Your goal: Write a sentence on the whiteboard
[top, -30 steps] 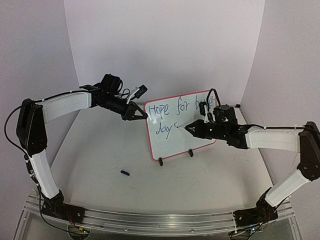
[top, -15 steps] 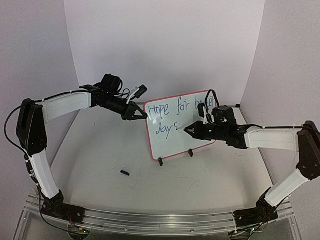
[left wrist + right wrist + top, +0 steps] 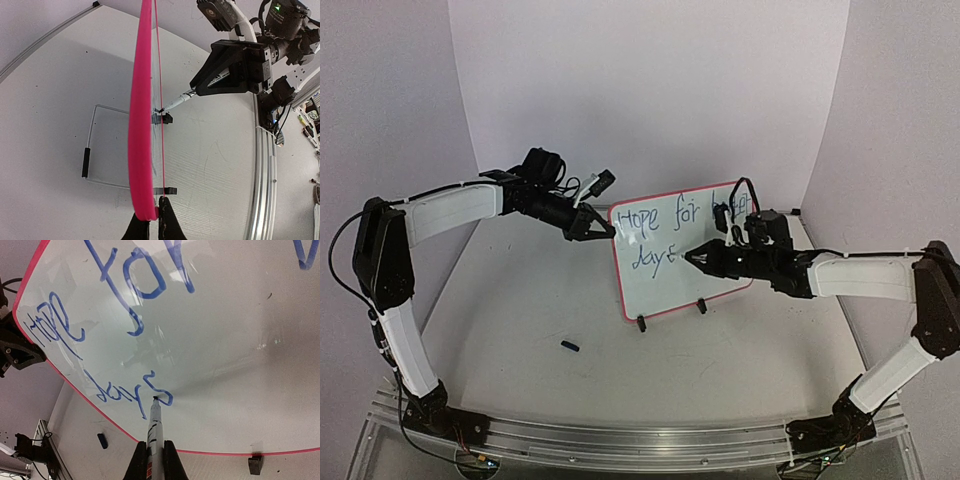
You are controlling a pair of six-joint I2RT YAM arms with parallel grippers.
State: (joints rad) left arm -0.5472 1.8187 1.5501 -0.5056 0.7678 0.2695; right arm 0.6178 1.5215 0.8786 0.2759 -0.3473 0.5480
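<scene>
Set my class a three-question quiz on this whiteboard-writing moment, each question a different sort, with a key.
1. True or false: the left tool is shut on the pink frame of the whiteboard.
2. The marker held in the right tool has its tip at which word? A) Hope B) for C) days
3. What colour is the writing?
Key: 1 true; 2 C; 3 blue.

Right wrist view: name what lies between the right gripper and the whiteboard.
The right wrist view shows only the marker: the right gripper grips it, its tip on the whiteboard.
</scene>
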